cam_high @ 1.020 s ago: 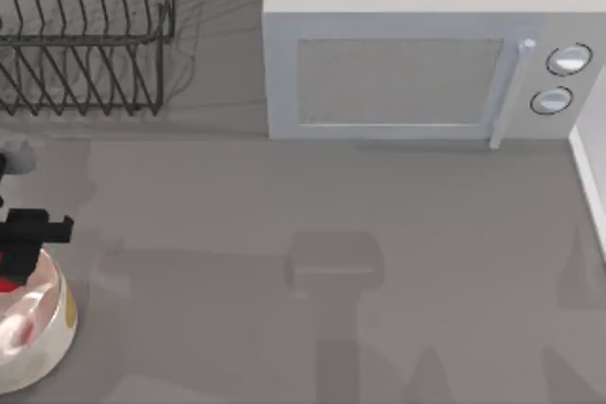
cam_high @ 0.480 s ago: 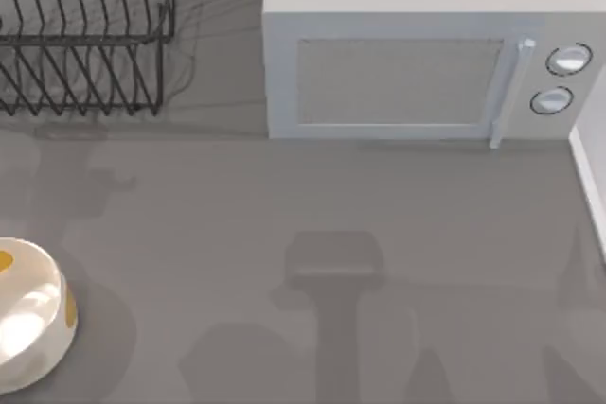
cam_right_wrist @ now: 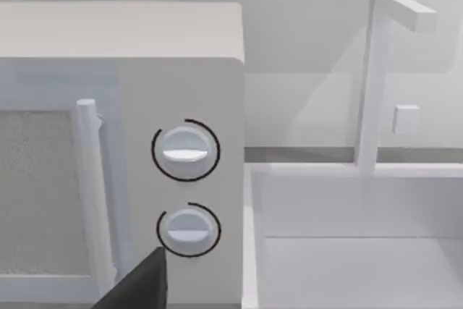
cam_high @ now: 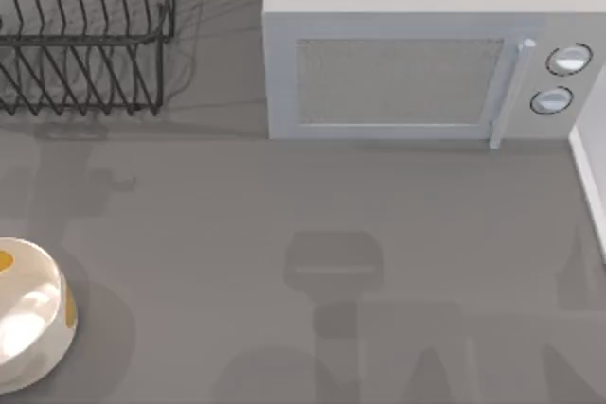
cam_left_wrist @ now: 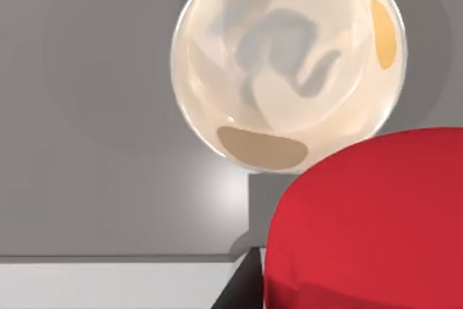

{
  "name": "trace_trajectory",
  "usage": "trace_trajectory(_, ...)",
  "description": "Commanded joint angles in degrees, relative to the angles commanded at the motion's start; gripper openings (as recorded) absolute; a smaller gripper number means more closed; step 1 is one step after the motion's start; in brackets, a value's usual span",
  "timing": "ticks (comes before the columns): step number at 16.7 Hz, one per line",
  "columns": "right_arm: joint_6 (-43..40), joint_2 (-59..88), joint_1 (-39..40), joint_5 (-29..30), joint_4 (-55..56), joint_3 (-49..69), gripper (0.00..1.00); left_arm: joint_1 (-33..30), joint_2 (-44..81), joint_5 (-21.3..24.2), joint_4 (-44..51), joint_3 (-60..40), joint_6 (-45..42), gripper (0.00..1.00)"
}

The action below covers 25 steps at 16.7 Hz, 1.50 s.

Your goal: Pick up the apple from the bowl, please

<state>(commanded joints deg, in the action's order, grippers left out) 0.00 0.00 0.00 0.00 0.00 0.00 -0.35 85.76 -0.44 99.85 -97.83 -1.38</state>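
Observation:
The cream-white bowl [cam_high: 52,347] with a yellow mark stands at the table's front left edge, and nothing lies inside it. In the left wrist view the bowl [cam_left_wrist: 289,63] sits well below, seen straight down. The bright-red apple [cam_left_wrist: 369,222] hangs large and close to that camera, lifted clear of the bowl and off to its side. A dark edge of my left gripper [cam_left_wrist: 244,284] shows against the apple, which it holds. My right gripper [cam_right_wrist: 137,287] is parked facing the microwave's knob side.
A white microwave [cam_high: 417,54] stands at the back, its door closed, with two knobs [cam_right_wrist: 186,151] at its right. A black wire dish rack [cam_high: 85,35] fills the back left. A white sink basin [cam_right_wrist: 347,251] with a faucet [cam_right_wrist: 369,77] lies at the right.
One second ago my left gripper was low over the bowl with red beneath it. It has since risen out of the top view with the apple, and the bowl holds nothing.

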Motion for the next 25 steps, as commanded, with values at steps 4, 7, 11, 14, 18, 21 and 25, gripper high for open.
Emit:
trace_trajectory(4, 0.0, 0.0, 0.0, 0.0, 0.0, 0.0, 1.00, -4.0, 4.2, 0.1, -1.8, -2.7, 4.0, 0.00)
trace_trajectory(7, 0.0, 0.0, 0.0, 0.0, 0.0, 0.0, 1.00, -11.6, 13.6, 0.2, -5.5, -7.2, 11.6, 0.00)
trace_trajectory(11, 0.0, 0.0, 0.0, 0.0, 0.0, 0.0, 1.00, -23.2, 27.9, 0.4, -11.7, -13.1, 23.4, 0.00)
trace_trajectory(14, 0.0, 0.0, 0.0, 0.0, 0.0, 0.0, 1.00, -28.0, 32.7, 0.5, -14.9, -15.5, 28.1, 0.00)
trace_trajectory(18, 0.0, 0.0, 0.0, 0.0, 0.0, 0.0, 1.00, -28.2, 33.1, 0.6, -15.1, -15.5, 28.4, 0.00)
trace_trajectory(21, 0.0, 0.0, 0.0, 0.0, 0.0, 0.0, 1.00, -28.2, 33.3, 0.6, -17.4, -13.2, 28.4, 0.00)
trace_trajectory(25, 0.0, 0.0, 0.0, 0.0, 0.0, 0.0, 1.00, -28.2, 33.9, 0.6, -27.8, -4.1, 28.3, 0.00)
